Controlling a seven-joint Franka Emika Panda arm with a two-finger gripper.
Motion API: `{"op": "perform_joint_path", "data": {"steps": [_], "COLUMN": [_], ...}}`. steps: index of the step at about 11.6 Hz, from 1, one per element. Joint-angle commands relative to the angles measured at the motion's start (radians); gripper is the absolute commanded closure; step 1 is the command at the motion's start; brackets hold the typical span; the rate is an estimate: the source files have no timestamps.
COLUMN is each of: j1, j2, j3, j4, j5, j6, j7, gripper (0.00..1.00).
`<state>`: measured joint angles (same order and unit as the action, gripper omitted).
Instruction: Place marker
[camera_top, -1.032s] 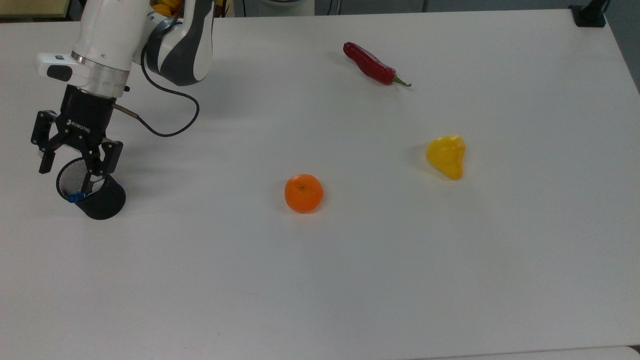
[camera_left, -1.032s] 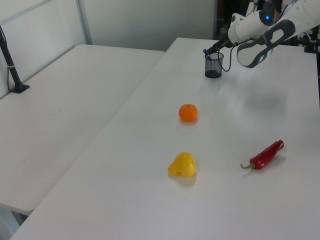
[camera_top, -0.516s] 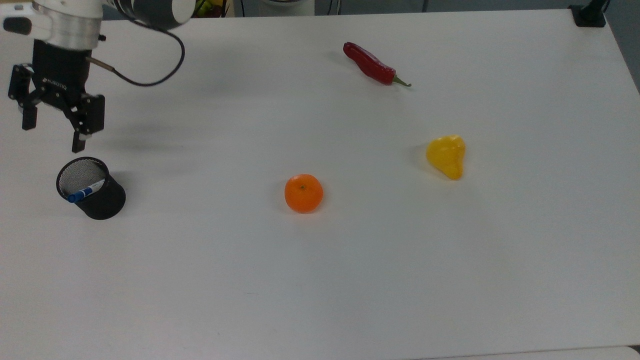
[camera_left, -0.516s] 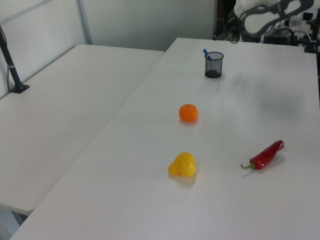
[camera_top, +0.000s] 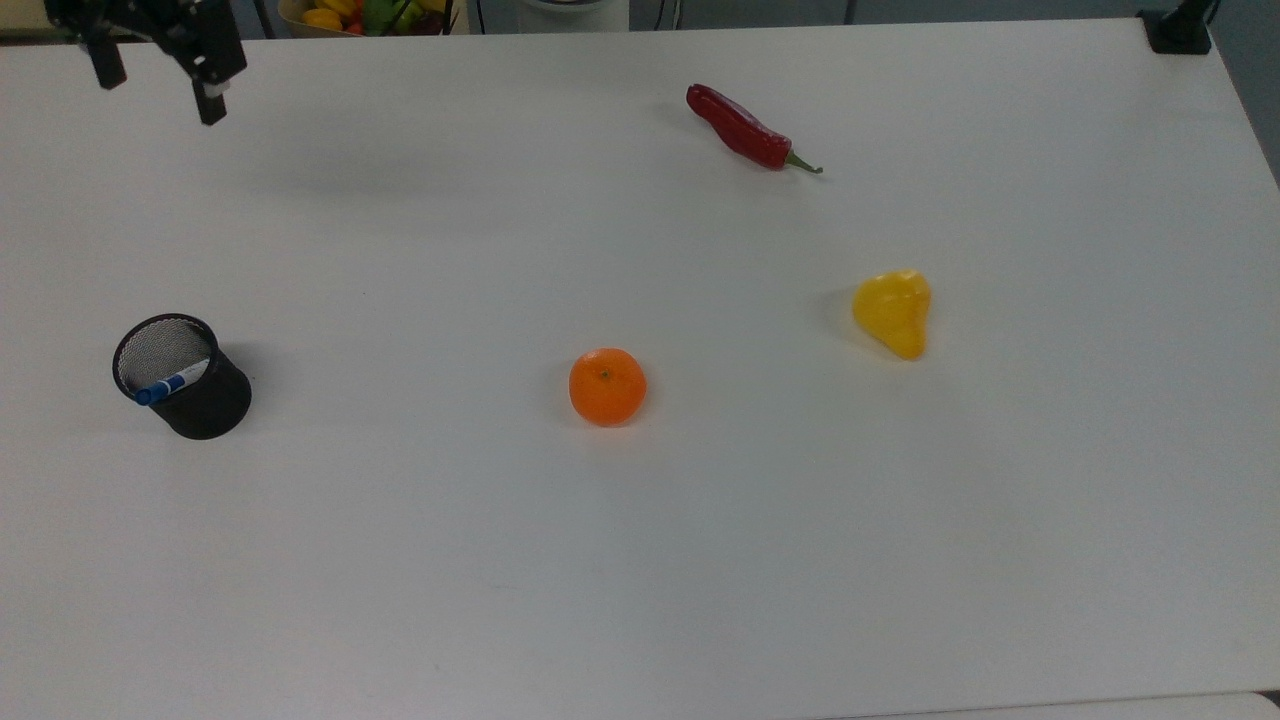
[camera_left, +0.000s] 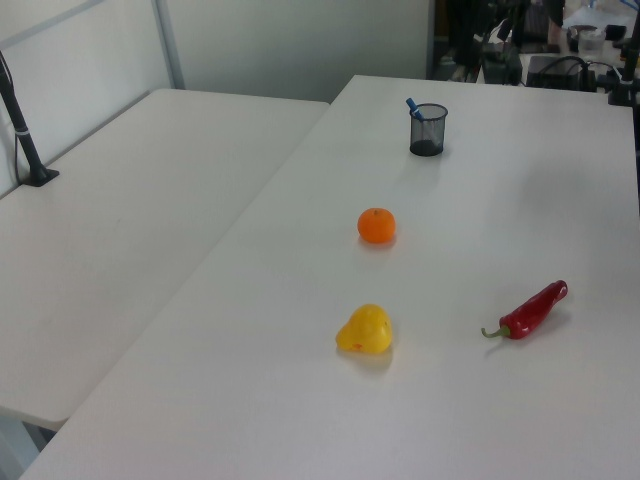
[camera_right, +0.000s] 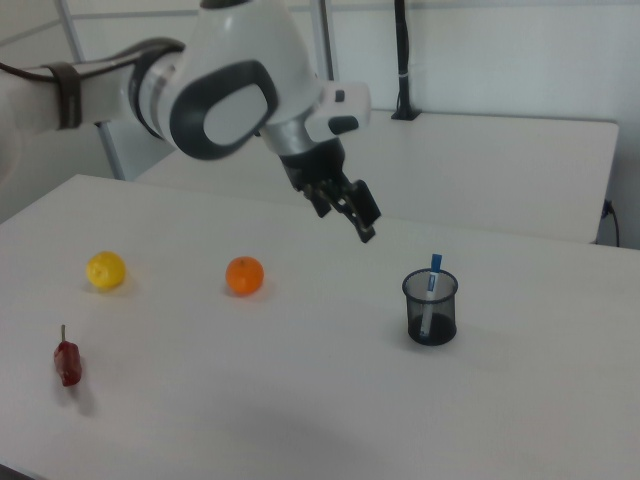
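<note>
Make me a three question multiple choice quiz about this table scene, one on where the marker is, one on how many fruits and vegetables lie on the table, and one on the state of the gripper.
1. Where is the marker?
A. Lying beside the orange
B. Standing tilted inside the black mesh cup
C. Held in the gripper

2. How many fruits and vegetables lie on the table?
A. Two
B. Three
C. Five

3. What state is the gripper in?
A. Open and holding nothing
B. Shut on the marker
C. Shut on the chili

Answers:
1. B: its blue cap leans on the rim of the black mesh cup.
2. B: the orange, the yellow pepper and the red chili.
3. A: the fingers are spread with nothing between them, far from the cup in the top view.
</note>
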<state>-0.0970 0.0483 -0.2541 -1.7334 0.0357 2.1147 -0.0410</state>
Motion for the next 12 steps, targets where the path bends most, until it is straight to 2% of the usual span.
{"op": "perform_joint_path", "data": {"steps": [1, 3, 5, 6, 7, 10, 12], "j1": [0.010, 0.011, 0.011, 0.013, 0.029, 0.072, 0.089], "j2": [-0.060, -0.074, -0.079, -0.079, -0.079, -0.079, -0.076], "j3": [0.057, 0.143, 0.225, 0.246, 0.263, 0.265, 0.246], "j4": [0.095, 0.139, 0.140, 0.138, 0.136, 0.101, 0.092], "j5": [0.029, 0.030, 0.029, 0.030, 0.027, 0.012, 0.010], "j6": [-0.296, -0.428, -0.484, -0.493, -0.496, -0.474, -0.438], "j7": [0.050, 0.133, 0.138, 0.136, 0.133, 0.090, -0.020], "gripper": [0.00, 0.00, 0.00, 0.00, 0.00, 0.00, 0.00]}}
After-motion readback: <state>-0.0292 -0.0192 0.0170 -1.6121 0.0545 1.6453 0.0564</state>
